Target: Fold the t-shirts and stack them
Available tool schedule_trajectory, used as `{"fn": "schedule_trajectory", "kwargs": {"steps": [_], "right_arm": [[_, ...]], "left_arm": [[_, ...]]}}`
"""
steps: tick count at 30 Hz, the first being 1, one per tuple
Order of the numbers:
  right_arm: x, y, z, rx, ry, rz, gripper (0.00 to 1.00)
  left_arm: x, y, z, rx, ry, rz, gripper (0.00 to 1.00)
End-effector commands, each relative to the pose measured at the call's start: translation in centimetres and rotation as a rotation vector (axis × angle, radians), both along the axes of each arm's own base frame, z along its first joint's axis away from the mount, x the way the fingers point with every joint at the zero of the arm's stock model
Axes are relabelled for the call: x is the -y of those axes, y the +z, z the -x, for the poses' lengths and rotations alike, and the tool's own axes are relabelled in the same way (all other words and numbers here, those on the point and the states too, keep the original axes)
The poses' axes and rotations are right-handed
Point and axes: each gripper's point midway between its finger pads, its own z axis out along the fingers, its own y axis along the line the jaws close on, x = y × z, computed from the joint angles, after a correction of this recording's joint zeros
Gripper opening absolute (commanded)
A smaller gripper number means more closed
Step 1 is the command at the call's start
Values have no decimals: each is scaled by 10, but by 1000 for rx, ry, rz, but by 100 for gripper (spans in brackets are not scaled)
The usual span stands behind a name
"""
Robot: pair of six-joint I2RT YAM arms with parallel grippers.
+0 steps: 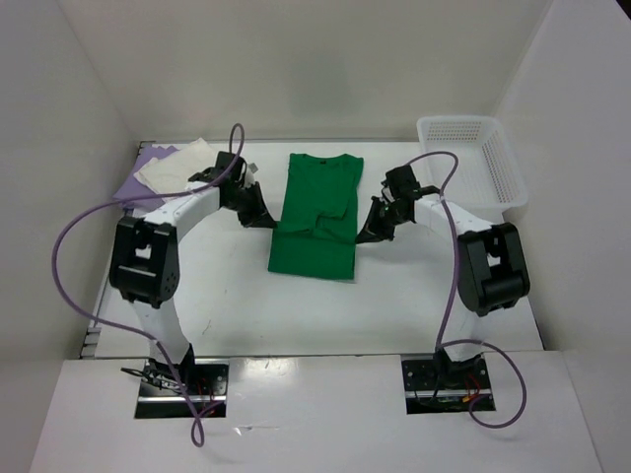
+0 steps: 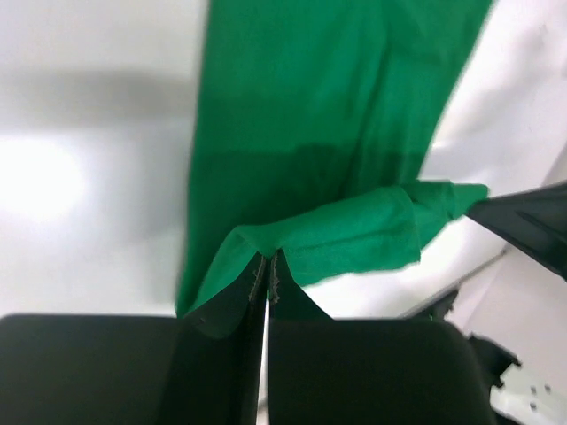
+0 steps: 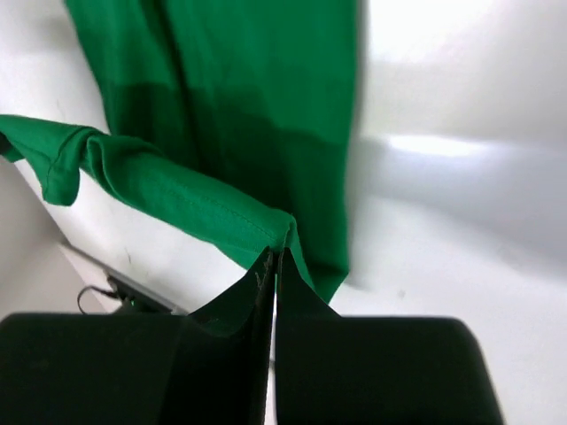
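Pincers both clamped: left gripper [image 2: 267,264] pinches bright green cloth t-shirt [image 1: 317,197] at its left edge, right gripper [image 3: 275,258] at its right edge; both edges raised off white table [image 1: 227,286].

Two robot arms, the left arm [image 1: 148,261] and the right arm [image 1: 491,268], show white links, chunky black joint housings and looping purple cables [image 1: 53,261] running to base plates [image 1: 212,376].
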Motion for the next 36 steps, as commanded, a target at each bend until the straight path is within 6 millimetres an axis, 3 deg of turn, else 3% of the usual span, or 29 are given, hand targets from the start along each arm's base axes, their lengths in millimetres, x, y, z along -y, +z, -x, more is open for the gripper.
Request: {"fn": "schedule_trajectory", "kwargs": {"steps": [1,2,4,5,9,16,17,19,20,21,22,23,25,27,28,29,30,31,32,36], "right_arm": [[19,8,-50,125,-34,40,0],[24,2,-56,112,-48,43,0],[24,3,-67,135,-37,57,0],[29,-8,-72,113,-50,72,0],[31,-27,-90,98,-53,80,0],[24,-31,-119,133,-50,63,0],[22,-32,-119,124,-45,57,0],[22,-26,-123,134,-45,54,9],[22,-26,-123,134,-45,54,15],[22,-19,-124,151,-46,51,26],[22,-12,-125,166,-47,48,30],[22,3,-123,187,-47,44,33],[19,23,-120,220,-27,23,42],[6,42,-109,254,12,29,44],[-7,42,-101,253,42,25,42],[-14,42,-95,250,61,24,34],[-23,42,-90,245,73,18,15],[-28,37,-85,237,87,27,7],[-45,31,-79,234,111,16,1],[-76,9,-71,181,170,5,0]], "left_arm": [[-3,-15,-39,52,8,-46,0],[-4,-10,-54,93,14,-63,0],[-4,-23,-63,76,20,-80,0],[-3,-26,-70,83,20,-78,0],[-2,-38,-81,77,45,-79,0],[1,-35,-107,132,114,-60,5],[2,-32,-112,153,122,-49,8],[2,-30,-115,152,140,-19,30],[2,-16,-117,193,141,-7,38],[-2,-17,-112,183,156,5,44],[-3,-9,-111,208,162,5,46],[-3,14,-112,267,164,21,46],[-8,28,-108,304,170,3,44],[-7,40,-97,318,148,14,38],[-6,46,-91,323,139,26,37],[3,30,-74,285,107,31,36],[13,27,-64,268,87,61,35],[21,23,-53,250,70,79,35],[32,0,-31,175,58,92,35],[48,-28,-7,121,30,106,33]]}}
